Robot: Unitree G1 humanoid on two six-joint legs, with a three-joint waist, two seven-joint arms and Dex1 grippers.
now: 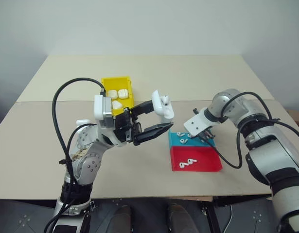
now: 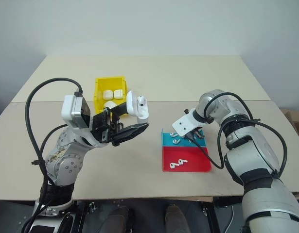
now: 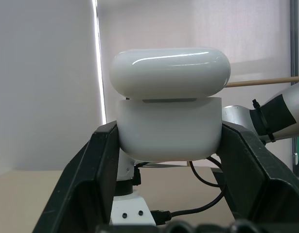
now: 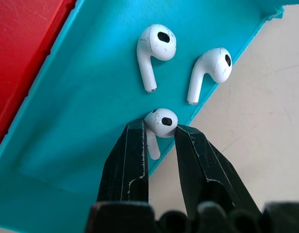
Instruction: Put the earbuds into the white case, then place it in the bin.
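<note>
Tiny, slick earbud (image 4: 160, 122) pinched at its round head by right claw (image 4: 158, 141); left claw (image 3: 168, 145) clamped on white case (image 3: 168, 116).

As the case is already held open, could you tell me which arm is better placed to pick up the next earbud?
The right: its gripper already straddles an earbud on the blue tray, while the left gripper is occupied holding the white case.
</note>
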